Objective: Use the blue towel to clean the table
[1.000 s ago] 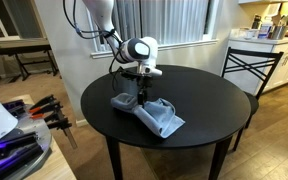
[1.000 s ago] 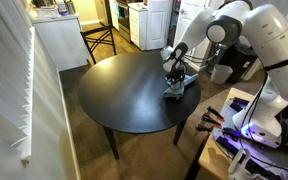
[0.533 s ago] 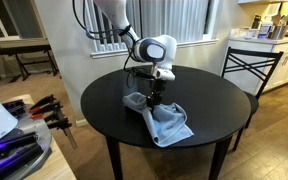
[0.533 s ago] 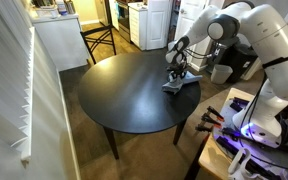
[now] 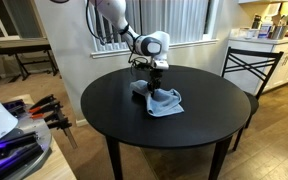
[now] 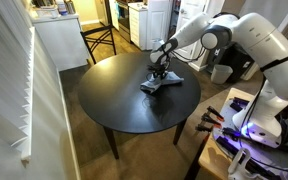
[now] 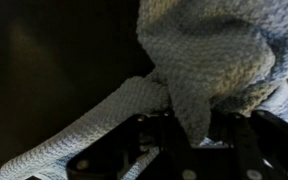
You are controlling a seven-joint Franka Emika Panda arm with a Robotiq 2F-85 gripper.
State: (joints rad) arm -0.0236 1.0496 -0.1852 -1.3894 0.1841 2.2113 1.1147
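The blue towel lies crumpled on the round black table, near its middle. It also shows in an exterior view. My gripper stands straight down on the towel and is shut on a fold of it. It shows from above in an exterior view. In the wrist view the towel fills much of the frame, and a fold of it runs down between the dark fingers.
A black chair stands at the table's far side, with a kitchen counter behind it. A low bench with tools is beside the table. A white cabinet and white appliances stand farther off.
My gripper has dragged the towel across the table from the near edge towards the middle and far side. The towel has bunched up more.
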